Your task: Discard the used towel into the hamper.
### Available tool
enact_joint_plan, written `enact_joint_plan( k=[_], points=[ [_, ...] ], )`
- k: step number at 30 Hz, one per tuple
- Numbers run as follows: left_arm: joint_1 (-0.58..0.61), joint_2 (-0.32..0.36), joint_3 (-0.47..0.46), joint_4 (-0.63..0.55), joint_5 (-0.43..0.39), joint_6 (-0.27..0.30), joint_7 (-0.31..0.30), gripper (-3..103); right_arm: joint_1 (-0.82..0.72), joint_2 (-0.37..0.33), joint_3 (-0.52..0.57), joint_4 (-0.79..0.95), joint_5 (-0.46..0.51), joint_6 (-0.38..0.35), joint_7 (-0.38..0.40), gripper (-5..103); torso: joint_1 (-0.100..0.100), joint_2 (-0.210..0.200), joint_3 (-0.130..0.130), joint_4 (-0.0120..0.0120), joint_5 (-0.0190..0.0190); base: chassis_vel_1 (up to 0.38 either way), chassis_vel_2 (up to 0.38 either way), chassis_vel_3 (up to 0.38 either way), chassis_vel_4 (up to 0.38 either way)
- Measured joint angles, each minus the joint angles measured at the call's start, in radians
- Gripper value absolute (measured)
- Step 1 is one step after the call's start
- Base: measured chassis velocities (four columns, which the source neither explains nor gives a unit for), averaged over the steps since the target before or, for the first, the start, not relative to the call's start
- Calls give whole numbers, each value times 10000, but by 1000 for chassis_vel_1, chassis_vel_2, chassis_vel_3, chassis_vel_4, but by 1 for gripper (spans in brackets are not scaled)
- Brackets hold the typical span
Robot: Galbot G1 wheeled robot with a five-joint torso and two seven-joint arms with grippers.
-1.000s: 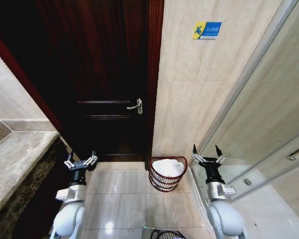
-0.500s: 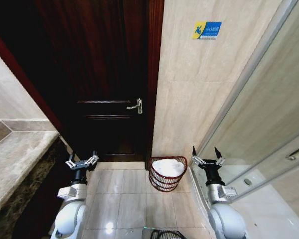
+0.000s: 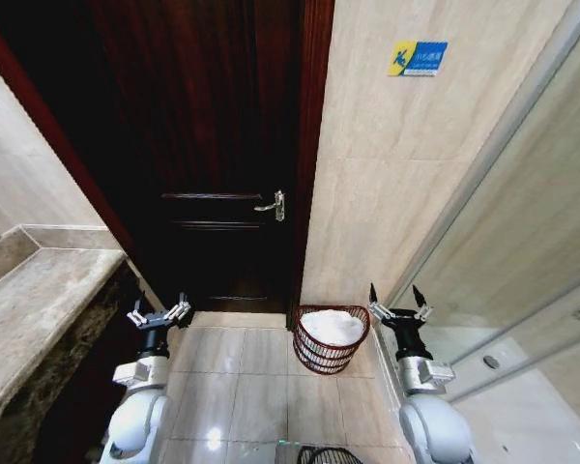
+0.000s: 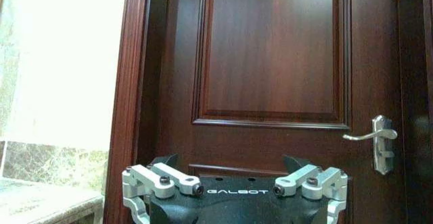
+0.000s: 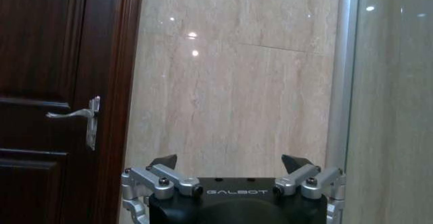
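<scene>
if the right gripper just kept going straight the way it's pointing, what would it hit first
Probably the beige tiled wall: the right gripper, jaws open, faces it squarely, between the dark door and the glass partition. Nothing shows in between.

The head view is evenly lit but wide-angle, so wall lines lean and bow outward at the edges. The dark door (image 3: 227, 145) swallows detail. Small ceiling-light glints dot the glossy tile wall (image 5: 230, 82), and the left wall (image 4: 64, 57) is overexposed
</scene>
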Motion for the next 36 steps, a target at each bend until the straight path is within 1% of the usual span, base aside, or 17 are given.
enact_joint_plan(
  k=[17,36],
  points=[
    [-6,4,5,74,-7,-67,-1,100,-43,-47,-185,-58,-166,-120,183,100,-5,-8,-5,2,0,21,-20,-16,23],
    [17,131,46,-58,52,25,20,100,-246,-64,-88,-350,-156,140,203,100,-7,-14,-7,2,0,51,-59,-53,49]
  ],
)
